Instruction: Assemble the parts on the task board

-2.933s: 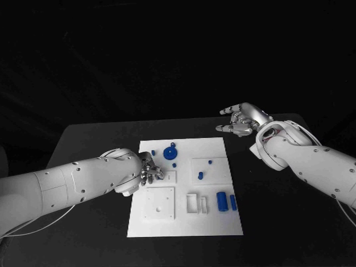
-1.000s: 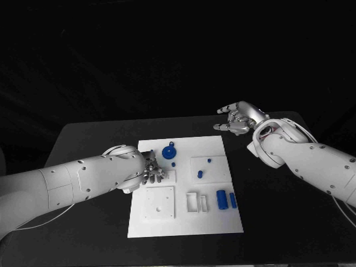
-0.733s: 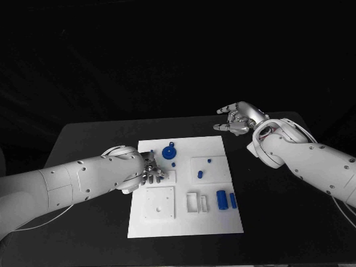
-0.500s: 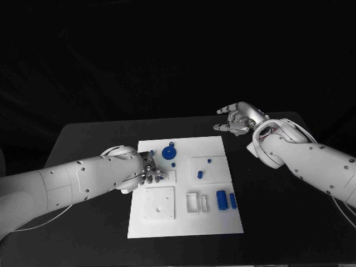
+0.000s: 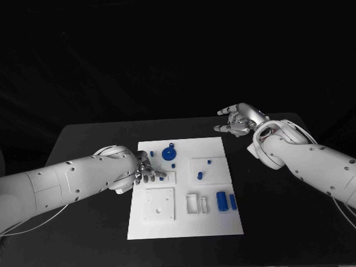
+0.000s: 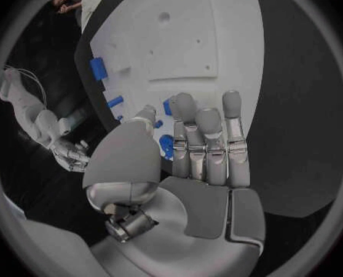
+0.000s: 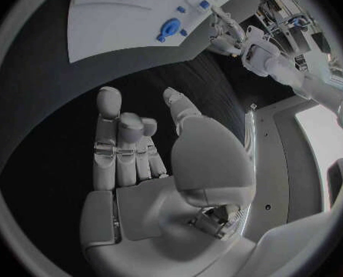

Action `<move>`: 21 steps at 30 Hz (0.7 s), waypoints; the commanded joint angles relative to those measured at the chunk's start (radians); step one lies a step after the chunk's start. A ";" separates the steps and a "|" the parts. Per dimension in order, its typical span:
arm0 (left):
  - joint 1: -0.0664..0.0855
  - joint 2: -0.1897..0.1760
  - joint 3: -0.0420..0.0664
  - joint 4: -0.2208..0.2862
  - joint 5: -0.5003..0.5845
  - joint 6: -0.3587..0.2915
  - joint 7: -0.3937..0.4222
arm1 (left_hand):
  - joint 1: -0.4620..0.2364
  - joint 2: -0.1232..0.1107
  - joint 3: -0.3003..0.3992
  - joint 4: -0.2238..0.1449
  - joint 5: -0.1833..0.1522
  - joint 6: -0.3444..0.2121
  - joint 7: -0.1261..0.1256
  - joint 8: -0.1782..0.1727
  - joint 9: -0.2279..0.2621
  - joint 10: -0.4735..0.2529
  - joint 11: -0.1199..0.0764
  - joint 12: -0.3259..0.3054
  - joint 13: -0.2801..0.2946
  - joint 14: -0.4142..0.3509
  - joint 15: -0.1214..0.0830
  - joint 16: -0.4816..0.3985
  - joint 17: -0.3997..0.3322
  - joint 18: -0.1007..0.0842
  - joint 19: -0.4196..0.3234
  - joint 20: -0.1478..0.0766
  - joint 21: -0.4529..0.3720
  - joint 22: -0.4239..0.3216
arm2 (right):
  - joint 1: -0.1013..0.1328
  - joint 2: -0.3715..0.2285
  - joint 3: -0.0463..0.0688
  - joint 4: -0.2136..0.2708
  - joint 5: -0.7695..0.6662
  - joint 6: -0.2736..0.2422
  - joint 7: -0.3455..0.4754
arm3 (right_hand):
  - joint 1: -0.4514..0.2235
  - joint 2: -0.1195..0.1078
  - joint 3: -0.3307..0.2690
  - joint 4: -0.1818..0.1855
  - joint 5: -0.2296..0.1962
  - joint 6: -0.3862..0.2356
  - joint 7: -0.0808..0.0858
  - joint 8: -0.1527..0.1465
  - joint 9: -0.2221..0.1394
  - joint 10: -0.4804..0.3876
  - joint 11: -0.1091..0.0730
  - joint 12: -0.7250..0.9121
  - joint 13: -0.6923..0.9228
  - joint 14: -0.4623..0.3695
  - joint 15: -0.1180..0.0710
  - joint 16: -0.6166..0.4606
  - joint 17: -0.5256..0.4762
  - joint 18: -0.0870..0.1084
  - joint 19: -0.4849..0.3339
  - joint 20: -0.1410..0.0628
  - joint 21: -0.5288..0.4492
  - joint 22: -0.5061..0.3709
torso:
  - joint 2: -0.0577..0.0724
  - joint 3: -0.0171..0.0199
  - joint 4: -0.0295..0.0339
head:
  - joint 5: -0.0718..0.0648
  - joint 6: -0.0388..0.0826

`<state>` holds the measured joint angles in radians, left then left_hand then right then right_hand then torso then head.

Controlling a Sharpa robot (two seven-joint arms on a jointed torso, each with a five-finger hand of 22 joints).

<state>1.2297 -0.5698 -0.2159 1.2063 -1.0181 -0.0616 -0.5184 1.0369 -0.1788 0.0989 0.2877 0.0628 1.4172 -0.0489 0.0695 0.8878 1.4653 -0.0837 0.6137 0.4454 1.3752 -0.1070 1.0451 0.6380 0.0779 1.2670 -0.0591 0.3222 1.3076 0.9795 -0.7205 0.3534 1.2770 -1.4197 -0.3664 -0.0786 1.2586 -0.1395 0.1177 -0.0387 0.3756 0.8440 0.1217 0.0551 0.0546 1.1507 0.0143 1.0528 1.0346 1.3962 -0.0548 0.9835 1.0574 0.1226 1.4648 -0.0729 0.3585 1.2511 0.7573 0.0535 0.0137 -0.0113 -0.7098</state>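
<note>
Small blue rigid plastic parts (image 5: 221,200) on white flat task board (image 5: 214,222): likely light, slippery; pinch at sides. Left hand (image 5: 148,172) spread, empty; right hand (image 5: 238,120) half-curled, empty.

black table (image 5: 90,139) under board, dark surroundings behind.

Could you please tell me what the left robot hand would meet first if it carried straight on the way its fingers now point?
Probably the white task board: the left robot hand hovers at its edge, fingers aimed towards the small blue parts, though depth is unclear.
</note>
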 commanded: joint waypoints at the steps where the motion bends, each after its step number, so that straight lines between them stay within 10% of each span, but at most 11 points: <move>1: 0.009 -0.010 0.018 0.014 0.072 -0.010 0.011 | -0.002 -0.005 -0.018 0.003 0.000 -0.028 0.007 -0.001 -0.020 0.043 0.007 -0.021 0.002 -0.016 0.000 -0.008 -0.006 -0.016 -0.005 -0.014 -0.013 0.007 | 0.000 -0.001 0.001 -0.002 0.004 0.007 0.010 | -0.002 0.001 -0.001 -0.002 0.003 -0.002 0.004 0.001 0.001 -0.004 0.005 0.003 -0.001 -0.001 0.005 0.000 -0.001 0.017 0.041 0.005 -0.002 -0.001 | 0.000 0.0002 0.0001 | 0.002 0.003; 5: 0.032 -0.025 0.046 0.015 0.117 0.002 0.011 | 0.011 0.016 -0.015 -0.013 0.009 -0.098 0.025 0.006 -0.091 -0.003 0.012 -0.053 0.025 -0.062 -0.002 -0.005 -0.030 -0.074 -0.017 -0.061 -0.047 -0.002 | 0.000 0.000 0.001 -0.005 0.006 0.007 0.010 | -0.002 0.001 -0.001 -0.001 0.003 -0.002 0.004 0.001 0.001 -0.004 0.006 0.003 -0.001 -0.001 0.005 0.001 -0.001 0.017 0.041 0.005 -0.002 -0.001 | 0.000 0.0003 0.0000 | 0.005 0.007; 14: 0.092 -0.015 0.064 -0.071 0.182 0.031 0.024 | 0.014 0.047 -0.014 -0.073 0.054 -0.200 0.052 0.000 -0.097 -0.072 0.025 -0.033 0.064 -0.108 0.008 0.030 -0.061 -0.078 -0.023 -0.056 -0.086 0.009 | 0.000 0.003 0.001 -0.009 0.006 0.009 0.010 | -0.001 0.001 -0.001 0.002 0.005 -0.003 0.006 0.001 0.001 -0.003 0.007 0.004 -0.001 0.000 0.006 0.001 -0.001 0.018 0.041 0.006 -0.001 -0.002 | 0.004 0.0008 -0.0037 | 0.014 0.023; 18: 0.106 0.008 0.065 -0.131 0.184 0.039 0.034 | 0.021 0.088 -0.032 -0.120 0.099 -0.310 0.086 0.045 -0.315 -0.097 0.040 -0.001 0.074 -0.117 0.017 0.053 -0.075 -0.076 -0.018 -0.051 -0.098 0.015 | 0.000 0.005 0.000 -0.010 0.006 0.010 0.010 | 0.000 0.002 0.000 0.002 0.005 -0.003 0.006 0.001 0.001 -0.003 0.007 0.004 -0.001 0.000 0.006 0.002 -0.001 0.019 0.041 0.007 -0.001 -0.002 | 0.008 0.0001 -0.0072 | 0.017 0.027; 21: 0.114 0.034 0.066 -0.190 0.174 0.057 0.041 | 0.020 0.110 -0.049 -0.147 0.129 -0.320 0.086 0.083 -0.374 -0.102 0.041 0.006 0.071 -0.120 0.017 0.060 -0.083 -0.075 -0.017 -0.050 -0.100 0.016 | 0.000 0.006 0.000 -0.008 0.006 0.010 0.010 | 0.000 0.002 0.001 0.002 0.005 -0.004 0.007 0.000 0.001 -0.003 0.008 0.004 -0.001 0.000 0.007 0.002 -0.001 0.019 0.041 0.007 0.000 -0.002 | 0.011 0.0009 -0.0106 | 0.020 0.032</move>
<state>1.3395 -0.5429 -0.1510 1.0300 -0.8623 -0.0402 -0.5031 1.0554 -0.0763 0.0508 0.1446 0.1870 1.1032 0.0367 0.1483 0.5216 1.3703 -0.0424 0.6146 0.5179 1.2628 -0.0910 1.1028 0.5562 0.0074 1.2468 -0.1147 0.2260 1.3080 0.9794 -0.7156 0.3534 1.2672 -1.4153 -0.3661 -0.0779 1.2586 -0.1395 0.1177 -0.0387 0.3756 0.8421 0.1235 0.0551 0.0545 1.1487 0.0163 1.0528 1.0347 1.3962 -0.0548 0.9835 1.0574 0.1224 1.4648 -0.0729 0.3585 1.2499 0.7645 0.0541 0.0076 0.0065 -0.6818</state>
